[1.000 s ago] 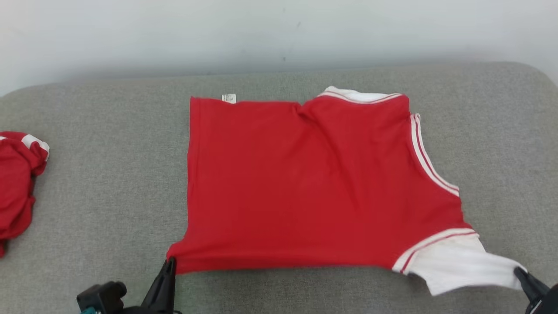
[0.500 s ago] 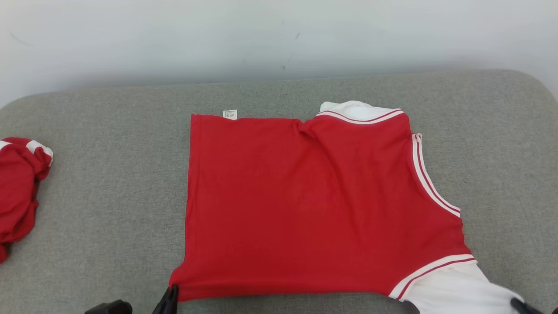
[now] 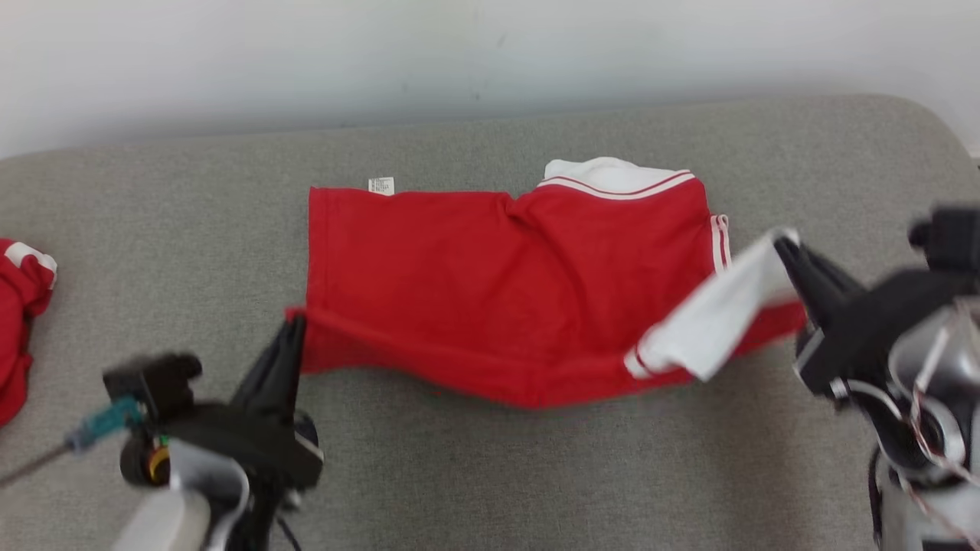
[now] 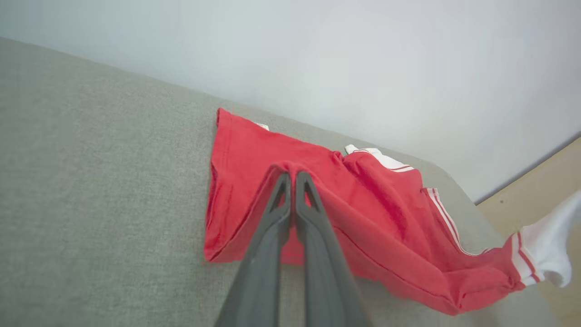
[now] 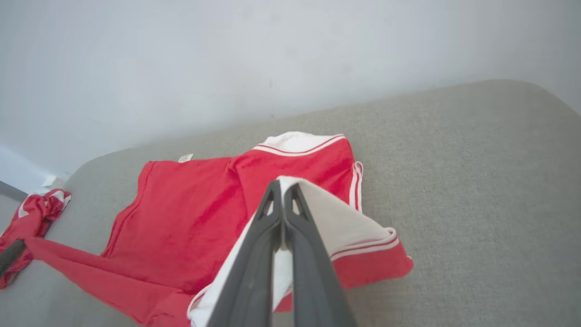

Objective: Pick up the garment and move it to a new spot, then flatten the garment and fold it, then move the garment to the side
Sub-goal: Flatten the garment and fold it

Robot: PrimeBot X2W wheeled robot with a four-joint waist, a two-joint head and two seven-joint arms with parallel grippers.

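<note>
A wide grey padded surface [image 3: 490, 474] runs up to a pale wall [image 3: 383, 61]. The left wrist view adds a strip of tan floor [image 4: 535, 181] past the surface's rounded end.

The red garment [image 3: 490, 268] lies near the middle of the surface. Its far half is flat, and its near edge is held up off the fabric between the 2 grippers, sagging in the middle. A second, crumpled red garment [image 3: 19, 306] sits well apart at the left edge. The right wrist view shows it bunched up, with white trim.

The left gripper [image 3: 295, 325] pinches the garment's near left hem corner. Its wrist view shows the 2 fingers pressed together with red cloth folded over the tips. The right gripper [image 3: 785, 249] is clamped on the white sleeve [image 3: 720, 314], and its wrist view shows the fingers closed on the sleeve's edge, above the striped cuff band. In the head view both grippers are blurred.

A small white label [image 3: 380, 185] pokes out at the garment's far left corner.
</note>
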